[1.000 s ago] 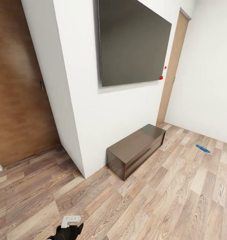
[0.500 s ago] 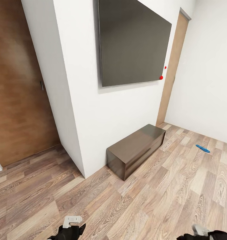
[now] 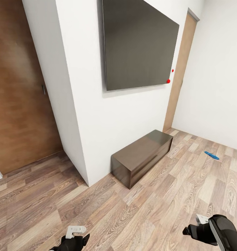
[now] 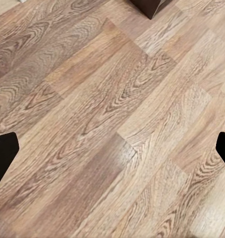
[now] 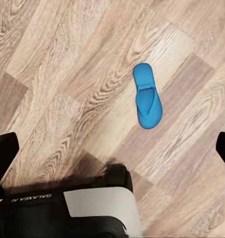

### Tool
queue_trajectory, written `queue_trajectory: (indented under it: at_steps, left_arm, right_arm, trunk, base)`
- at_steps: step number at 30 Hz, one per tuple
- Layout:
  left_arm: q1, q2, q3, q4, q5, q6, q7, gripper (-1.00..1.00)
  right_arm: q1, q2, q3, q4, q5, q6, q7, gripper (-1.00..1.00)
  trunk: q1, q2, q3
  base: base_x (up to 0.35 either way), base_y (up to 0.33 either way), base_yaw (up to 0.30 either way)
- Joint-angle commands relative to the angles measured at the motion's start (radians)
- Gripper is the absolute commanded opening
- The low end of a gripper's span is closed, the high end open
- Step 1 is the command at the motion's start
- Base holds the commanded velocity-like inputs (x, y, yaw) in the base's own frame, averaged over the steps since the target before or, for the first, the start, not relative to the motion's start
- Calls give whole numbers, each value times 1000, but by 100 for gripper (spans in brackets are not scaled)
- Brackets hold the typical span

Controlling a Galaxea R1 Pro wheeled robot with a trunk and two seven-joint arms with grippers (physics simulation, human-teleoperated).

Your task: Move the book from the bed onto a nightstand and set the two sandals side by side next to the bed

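**Inspector:** Starting nearest the robot: what of the two claws?

**Assistant:** Left gripper (image 3: 76,234) sits low over the wood-plank floor (image 3: 160,205), near the robot. In the left wrist view its two dark fingertips (image 4: 3,153) stand wide apart with bare planks between them, so it is spread and holds nothing. Right gripper (image 3: 194,225) hangs over the floor on the robot's right. In the right wrist view its fingertips (image 5: 4,148) are likewise far apart, nothing between them.

**Inspector:** Task items?

**Assistant:** One blue sandal (image 5: 146,102) lies flat on the planks in the right wrist view, sole down, apart from the robot's dark and white body part (image 5: 68,206) that shows below the gripper. In the head view a blue sandal (image 3: 211,155) lies flat on the floor well beyond the right gripper, near the far white wall (image 3: 215,87). I cannot tell whether these are the same sandal.

**Inspector:** Fixtures farther off?

**Assistant:** A long dark brown bench (image 3: 142,157) stands on the floor, its back against the white wall. Above it hangs a large dark screen (image 3: 139,45), with two small red dots (image 3: 168,81) at its right edge. A brown wooden door (image 3: 17,94) stands at far left; a pale wood door (image 3: 179,69) sits in the far corner beyond the bench.
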Motion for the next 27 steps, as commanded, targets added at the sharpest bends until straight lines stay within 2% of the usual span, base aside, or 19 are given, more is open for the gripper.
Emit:
queue_trajectory:
  at_steps: [1, 6, 16, 27]
  left_arm:
    - [0, -1, 3, -2, 0, 7, -7, 100]
    - [0, -1, 2, -2, 1, 7, -8, 100]
    - [0, -1, 2, -2, 1, 6, -6, 100]
    - [0, -1, 3, -2, 2, 7, -6, 100]
  right_arm:
    - [-2, 1, -2, 3, 48, 4, 9, 100]
    - [-3, 1, -2, 5, 105, 5, 12, 100]
    - [-3, 5, 0, 6, 114, 3, 12, 100]
    - [-3, 7, 0, 6, 114, 3, 11, 100]
  trunk:
    - [0, -1, -1]
    - [0, -1, -1]
    - [0, -1, -1]
    - [42, -78, -36]
  base:
    - [0, 0, 0]
    - [0, 0, 0]
    - [0, 0, 0]
    - [0, 0, 0]
